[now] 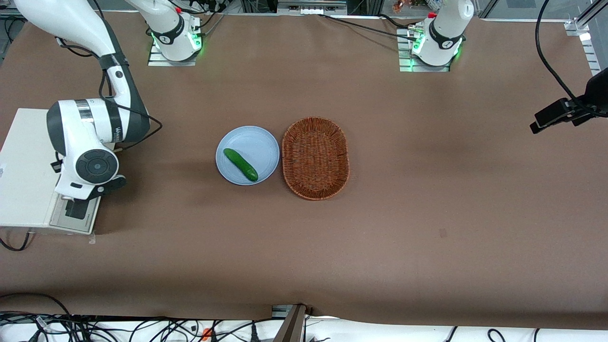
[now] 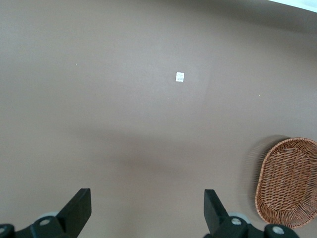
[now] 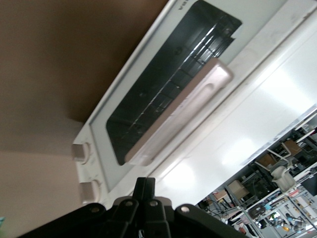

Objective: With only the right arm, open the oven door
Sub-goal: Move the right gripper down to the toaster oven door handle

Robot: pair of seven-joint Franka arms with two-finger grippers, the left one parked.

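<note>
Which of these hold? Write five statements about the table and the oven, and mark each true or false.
1. A cucumber lies on the blue plate. True.
2. The basket stands on top of the oven. False: it stands on the table, beside the plate.
3. The oven door is shut. True.
4. The gripper grips the door's handle. False: it hangs in front of the door, apart from the handle.
5. The oven stands at the parked arm's end of the table. False: it stands at the working arm's end.
</note>
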